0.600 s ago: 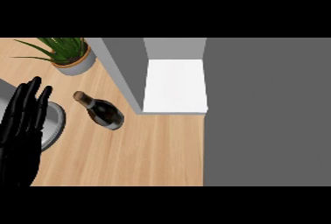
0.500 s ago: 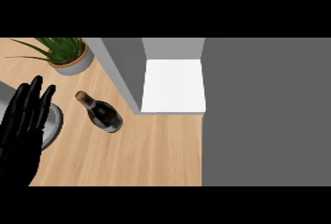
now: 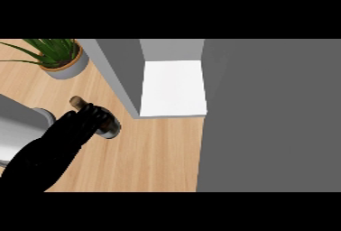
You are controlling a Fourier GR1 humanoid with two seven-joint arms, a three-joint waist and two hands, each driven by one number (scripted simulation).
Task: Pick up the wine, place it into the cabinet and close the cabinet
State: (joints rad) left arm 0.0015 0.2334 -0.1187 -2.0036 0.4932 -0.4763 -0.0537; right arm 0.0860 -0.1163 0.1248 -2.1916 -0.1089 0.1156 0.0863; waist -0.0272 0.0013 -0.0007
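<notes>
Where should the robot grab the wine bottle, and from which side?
Best around the wide body of the wine bottle, coming from the left, as the left hand is doing. The bottle stands upright on the counter, its thin neck pointing up. The body gives curled fingers more to wrap than the neck. The hand hides most of it, so the exact grip is unclear.

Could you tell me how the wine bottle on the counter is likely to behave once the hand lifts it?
The wine bottle looks like smooth dark glass, so probably stiff, breakable and a bit slippery. Its round body could roll if it tips on the counter. The left hand covers most of it; the grip cannot be judged.
</notes>
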